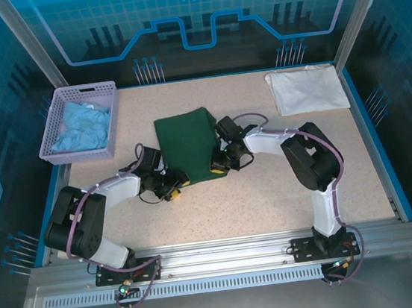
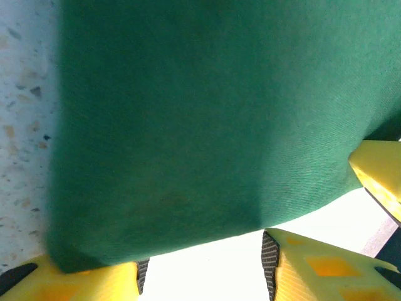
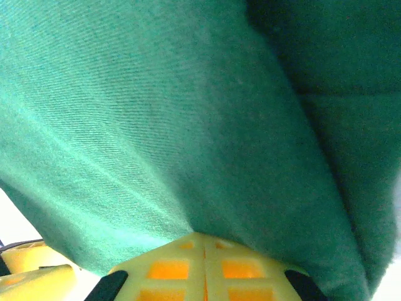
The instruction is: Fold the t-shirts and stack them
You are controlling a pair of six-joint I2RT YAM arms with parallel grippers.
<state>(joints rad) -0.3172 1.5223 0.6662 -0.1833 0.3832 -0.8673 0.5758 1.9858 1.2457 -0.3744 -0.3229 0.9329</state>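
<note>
The dark green t-shirt (image 1: 188, 145) lies folded in the middle of the table, its near edge lifted between the two grippers. A folded white t-shirt (image 1: 307, 89) rests at the far right corner. My left gripper (image 1: 173, 192) is at the green shirt's near left corner. In the left wrist view the gripper (image 2: 200, 269) is open, and the green cloth (image 2: 207, 125) hangs just past its yellow fingertips (image 2: 88, 282), brushing the left one. My right gripper (image 1: 219, 167) is at the near right edge. Its jaws (image 3: 203, 241) are shut, pinching the green cloth (image 3: 156, 113).
A purple basket (image 1: 55, 120) holding light blue cloth (image 1: 82, 125) stands at the far left of the speckled table (image 1: 257, 200). A raised blue border runs round the table. The two arms' elbows sit near the front left and right.
</note>
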